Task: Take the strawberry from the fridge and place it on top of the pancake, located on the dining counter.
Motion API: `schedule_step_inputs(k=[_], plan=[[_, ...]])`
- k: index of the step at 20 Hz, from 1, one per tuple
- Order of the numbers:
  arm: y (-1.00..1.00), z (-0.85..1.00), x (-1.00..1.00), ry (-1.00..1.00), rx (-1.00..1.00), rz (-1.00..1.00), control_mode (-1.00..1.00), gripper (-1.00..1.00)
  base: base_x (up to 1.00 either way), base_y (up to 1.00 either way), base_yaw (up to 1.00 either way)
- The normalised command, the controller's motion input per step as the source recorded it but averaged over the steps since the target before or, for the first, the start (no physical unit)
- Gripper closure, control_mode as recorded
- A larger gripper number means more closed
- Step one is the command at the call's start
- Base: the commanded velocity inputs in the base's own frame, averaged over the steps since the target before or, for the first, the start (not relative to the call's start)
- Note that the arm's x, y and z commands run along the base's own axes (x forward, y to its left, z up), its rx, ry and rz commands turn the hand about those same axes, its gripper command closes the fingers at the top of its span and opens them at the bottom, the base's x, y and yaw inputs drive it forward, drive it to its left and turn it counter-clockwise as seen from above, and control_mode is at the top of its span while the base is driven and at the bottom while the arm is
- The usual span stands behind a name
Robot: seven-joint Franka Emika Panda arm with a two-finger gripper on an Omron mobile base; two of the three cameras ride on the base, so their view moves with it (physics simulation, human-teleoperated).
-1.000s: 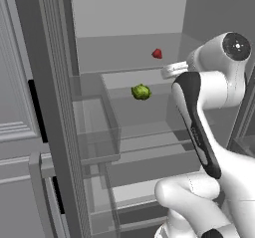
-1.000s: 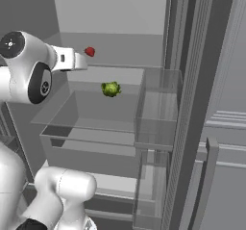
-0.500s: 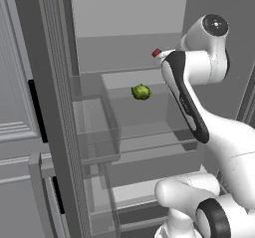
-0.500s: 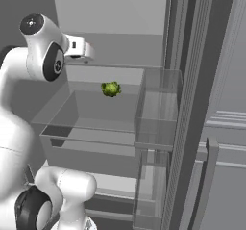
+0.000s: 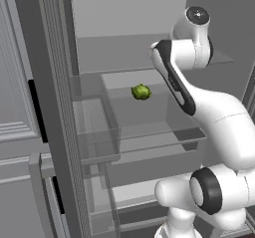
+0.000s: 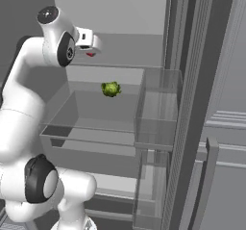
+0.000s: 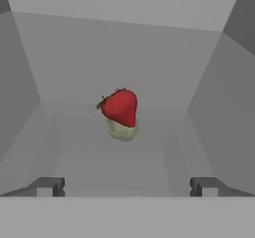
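The fridge (image 5: 124,18) stands open, showing its pale grey inside and glass shelves. The strawberry (image 7: 119,106) lies on the upper shelf, straight ahead of my gripper (image 7: 127,187), whose two fingertips (image 7: 47,186) stand wide apart short of it. From the right base view the strawberry (image 6: 90,54) peeks out just under my hand, where the gripper (image 6: 92,46) reaches over the upper shelf. My gripper is open and holds nothing. In the left base view my arm hides the strawberry. The pancake and the dining counter are out of view.
A green round fruit (image 5: 141,91) rests on the glass shelf (image 5: 149,130) below the strawberry, also visible as the green fruit (image 6: 111,88) and, low behind the strawberry, the green fruit (image 7: 122,131). The open door's clear bins (image 6: 156,108) flank the shelves.
My arm has risen and swung further into the fridge. The hand now points at the strawberry from close by, and the arm covers the strawberry in the left base view.
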Motion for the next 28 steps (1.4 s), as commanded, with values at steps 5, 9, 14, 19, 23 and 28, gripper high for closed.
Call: schedule_step_inputs(k=[5, 9, 14, 19, 23, 28], plan=[[0.00, 0.00, 0.60, 0.00, 0.00, -0.02, -1.00, -1.00, 0.00, 0.00, 0.00], [0.01, -0.06, 0.46, 0.00, 0.00, 0.00, -1.00, -1.00, 0.00, 0.00, 0.00], [0.12, -0.15, 0.33, 0.00, 0.00, 0.00, -1.00, -1.00, 0.00, 0.00, 0.00], [0.11, -0.19, 0.35, 0.00, 0.00, 0.00, -1.00, -1.00, 0.00, 0.00, 0.00], [0.00, -0.11, 0.28, 0.00, 0.00, 0.00, -1.00, -1.00, 0.00, 0.00, 0.00], [-0.20, -0.14, 0.03, 0.01, 0.00, 0.00, -1.00, -1.00, 0.00, 0.00, 0.00]])
